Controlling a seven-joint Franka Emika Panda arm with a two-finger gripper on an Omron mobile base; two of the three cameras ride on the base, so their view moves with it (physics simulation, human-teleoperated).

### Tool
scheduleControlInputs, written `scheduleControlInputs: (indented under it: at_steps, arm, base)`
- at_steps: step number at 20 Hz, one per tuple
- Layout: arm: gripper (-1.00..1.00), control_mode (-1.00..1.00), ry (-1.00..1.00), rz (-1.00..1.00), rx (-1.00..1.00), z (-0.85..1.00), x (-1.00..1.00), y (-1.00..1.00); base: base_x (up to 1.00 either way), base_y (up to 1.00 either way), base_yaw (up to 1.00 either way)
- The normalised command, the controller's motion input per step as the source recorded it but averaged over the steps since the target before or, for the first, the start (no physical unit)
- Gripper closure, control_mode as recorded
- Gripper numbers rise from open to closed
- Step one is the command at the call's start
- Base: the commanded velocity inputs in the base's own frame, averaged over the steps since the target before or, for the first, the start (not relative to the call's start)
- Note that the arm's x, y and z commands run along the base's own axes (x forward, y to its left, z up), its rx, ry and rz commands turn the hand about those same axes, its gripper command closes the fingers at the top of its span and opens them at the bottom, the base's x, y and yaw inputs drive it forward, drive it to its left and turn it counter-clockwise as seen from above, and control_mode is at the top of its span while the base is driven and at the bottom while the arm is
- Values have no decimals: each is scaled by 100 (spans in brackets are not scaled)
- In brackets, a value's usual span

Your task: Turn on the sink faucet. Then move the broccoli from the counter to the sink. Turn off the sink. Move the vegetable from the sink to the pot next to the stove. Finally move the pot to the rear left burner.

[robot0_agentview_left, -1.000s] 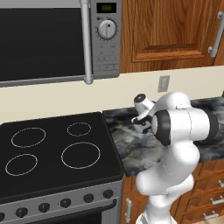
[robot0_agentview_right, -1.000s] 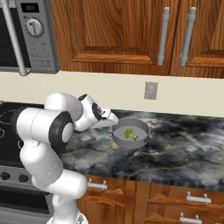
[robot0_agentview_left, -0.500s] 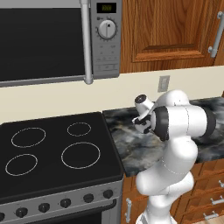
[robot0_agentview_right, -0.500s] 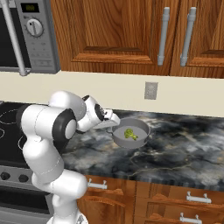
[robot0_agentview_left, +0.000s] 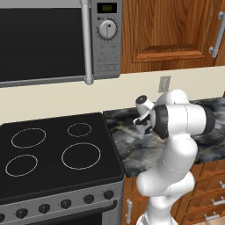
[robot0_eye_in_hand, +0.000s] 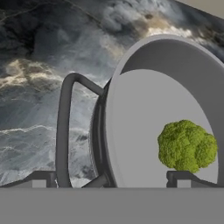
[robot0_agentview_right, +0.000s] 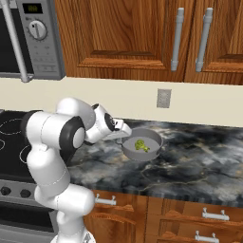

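On the marble counter [robot0_agentview_right: 199,161] right of the stove [robot0_agentview_left: 52,154], the pot [robot0_agentview_right: 141,144] held the broccoli [robot0_eye_in_hand: 187,145]. Gripper [robot0_eye_in_hand: 111,177] stood wide apart, empty, over the near handle [robot0_eye_in_hand: 65,127]. Recommended: centre the handle between the fingers before closing.

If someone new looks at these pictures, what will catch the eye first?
First, the bright green broccoli lying inside the grey pot on the dark marble counter, right of the black stove. Next, the white arm bent low over the pot, its gripper at the loop handle with jaws open.
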Motion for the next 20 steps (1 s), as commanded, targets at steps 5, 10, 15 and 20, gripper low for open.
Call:
scheduleControlInputs:
  at_steps: [5,10,15,20]
  arm:
    - [-100,-100,0,0,0,-6,0,-5]
    - [-100,-100,0,0,0,-5,1,-1]
    - [-100,-100,0,0,0,-7,2,0]
    - [-100,-100,0,0,0,-9,2,0]
  base:
    - [0,0,0]
    - [0,0,0]
    - [0,0,0]
    - [0,0,0]
